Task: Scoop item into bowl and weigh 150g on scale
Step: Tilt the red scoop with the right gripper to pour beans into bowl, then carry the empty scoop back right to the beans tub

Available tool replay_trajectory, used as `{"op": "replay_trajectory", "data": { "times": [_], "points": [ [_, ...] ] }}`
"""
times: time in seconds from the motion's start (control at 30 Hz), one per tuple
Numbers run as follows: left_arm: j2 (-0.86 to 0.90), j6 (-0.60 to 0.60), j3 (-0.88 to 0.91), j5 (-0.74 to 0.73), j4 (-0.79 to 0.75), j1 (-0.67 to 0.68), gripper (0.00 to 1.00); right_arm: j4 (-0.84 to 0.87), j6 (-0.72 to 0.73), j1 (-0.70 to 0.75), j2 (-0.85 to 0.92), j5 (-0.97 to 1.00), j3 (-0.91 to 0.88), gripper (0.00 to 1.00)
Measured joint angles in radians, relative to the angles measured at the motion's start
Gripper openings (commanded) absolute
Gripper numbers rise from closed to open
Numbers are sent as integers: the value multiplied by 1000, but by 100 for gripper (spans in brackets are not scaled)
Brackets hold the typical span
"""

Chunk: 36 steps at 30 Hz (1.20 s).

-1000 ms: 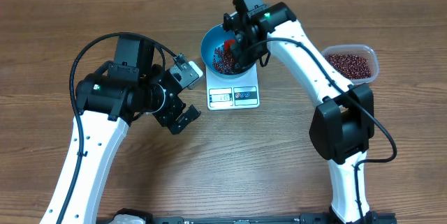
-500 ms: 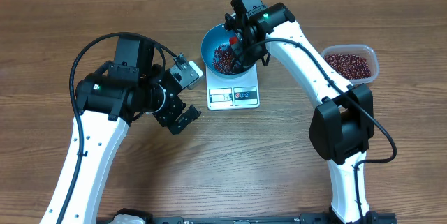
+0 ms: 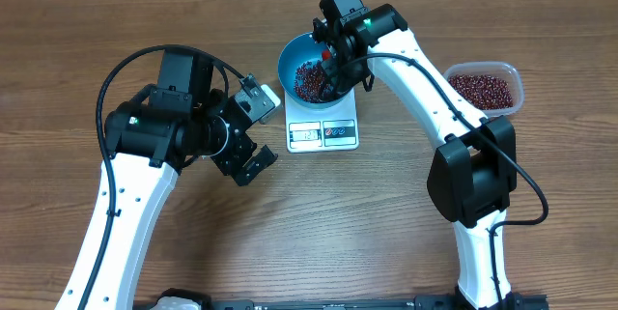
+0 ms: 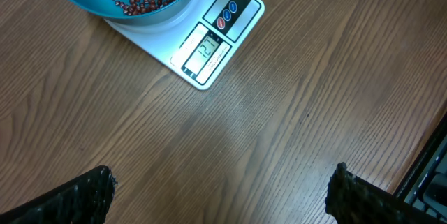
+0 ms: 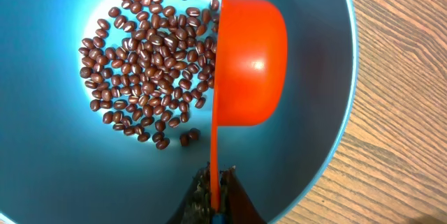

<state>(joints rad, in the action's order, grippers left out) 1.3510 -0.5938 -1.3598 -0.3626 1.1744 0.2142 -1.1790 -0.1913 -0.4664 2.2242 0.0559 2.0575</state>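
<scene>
Scoop (image 5: 248, 63), pinched by right gripper (image 5: 215, 197), tilts inside bowl (image 5: 63, 182) rim; left gripper (image 4: 222, 192) gapes empty beside scale (image 4: 209, 49).

Overhead, the right gripper (image 3: 333, 67) hides the bowl's (image 3: 292, 59) right side at top centre, the scale's (image 3: 323, 134) digits are too small to read, and the orange scoop (image 3: 325, 56) barely peeks out.

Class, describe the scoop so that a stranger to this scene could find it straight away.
Start at the white scale on the wooden table; a blue bowl sits on it. Inside the bowl, beside the red-brown beans, is the scoop, its handle held by the right end effector. It is the only bright orange thing there.
</scene>
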Motion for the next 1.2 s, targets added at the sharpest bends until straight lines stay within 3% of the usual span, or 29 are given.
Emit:
{"op": "replay_trajectory", "data": {
  "times": [0.43, 0.8, 1.2],
  "points": [
    [0, 0, 0, 0, 0, 0, 100, 2, 0, 0, -11, 15, 1, 4],
    [0, 0, 0, 0, 0, 0, 100, 22, 1, -6, -129, 25, 3, 4],
    [0, 0, 0, 0, 0, 0, 100, 11, 0, -110, -143, 185, 11, 4]
  ]
}}
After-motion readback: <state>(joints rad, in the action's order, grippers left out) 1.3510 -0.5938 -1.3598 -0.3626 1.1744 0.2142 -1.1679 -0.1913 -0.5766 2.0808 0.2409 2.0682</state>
